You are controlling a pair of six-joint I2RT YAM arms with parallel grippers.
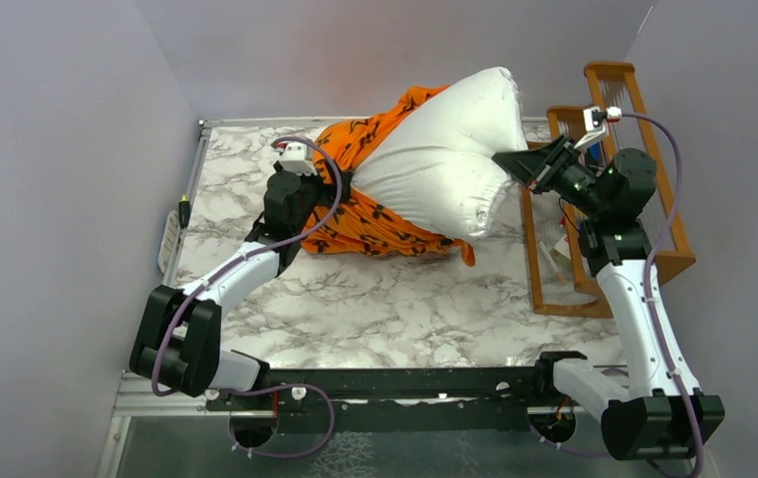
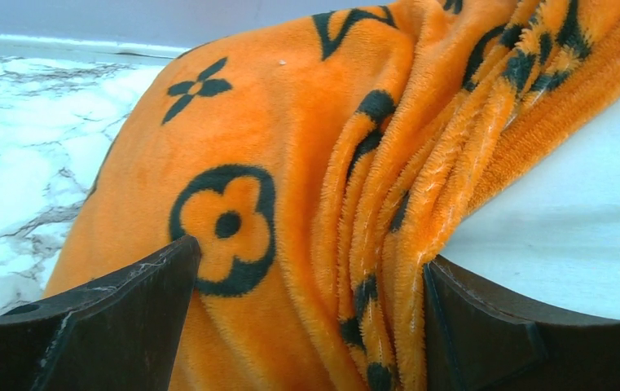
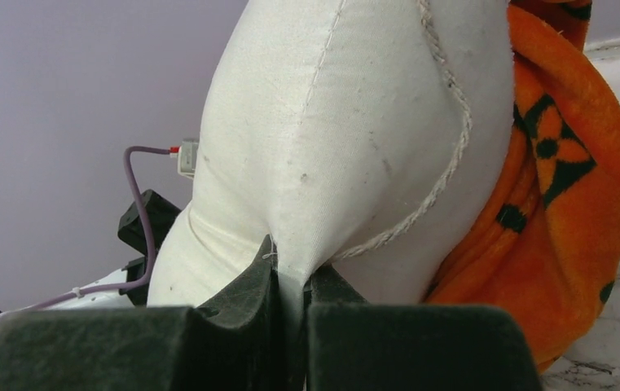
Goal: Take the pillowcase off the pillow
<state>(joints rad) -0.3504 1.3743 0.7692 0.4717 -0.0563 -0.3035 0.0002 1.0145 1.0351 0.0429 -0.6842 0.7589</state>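
The white pillow is lifted and tilted at the back of the table, its right half bare. The orange pillowcase with black motifs covers its left and lower end and trails onto the table. My right gripper is shut on a pinch of the pillow's white cloth at the middle of its right edge; in the right wrist view the cloth is squeezed between the jaws. My left gripper is at the pillowcase's left end. In the left wrist view a thick bunch of orange cloth fills the gap between its jaws.
A wooden rack stands at the right edge of the table, right behind my right gripper. Grey walls close in the left, back and right sides. The marble tabletop lies bare in front of the pillow.
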